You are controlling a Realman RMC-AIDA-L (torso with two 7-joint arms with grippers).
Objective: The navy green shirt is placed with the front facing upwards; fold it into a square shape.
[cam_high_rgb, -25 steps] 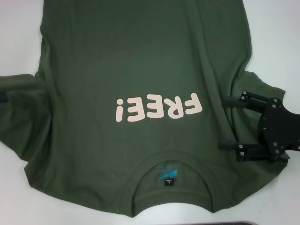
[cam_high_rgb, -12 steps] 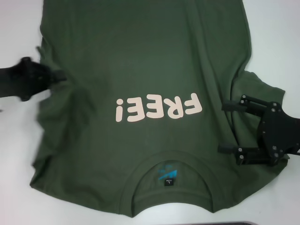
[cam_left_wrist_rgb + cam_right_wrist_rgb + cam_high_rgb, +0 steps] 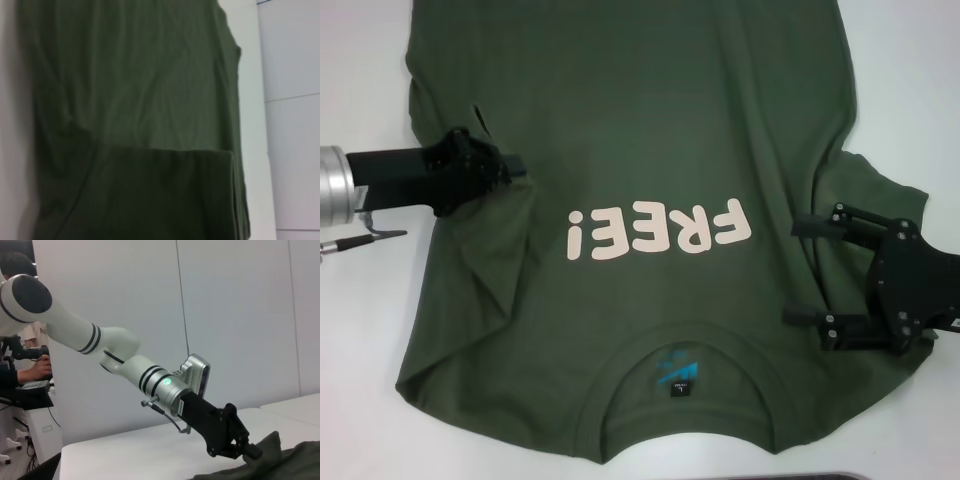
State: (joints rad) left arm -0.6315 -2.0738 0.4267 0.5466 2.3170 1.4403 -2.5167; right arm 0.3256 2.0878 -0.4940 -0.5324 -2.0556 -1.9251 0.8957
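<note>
We see a white table (image 3: 360, 380) filling the head view, and the right wrist view shows pale wall panels (image 3: 235, 315) behind it, with a person seated at a desk at the far left edge. One navy green shirt (image 3: 630, 120) lies front up across the frame's middle, its "FREE!" lettering (image 3: 658, 229) at centre and collar at the bottom. Two end effectors appear: the left end effector (image 3: 515, 168), at centre left, is clamped on a fold of the shirt; the right end effector (image 3: 802, 270), at lower right, hovers over the shirt with fingers apart.
</note>
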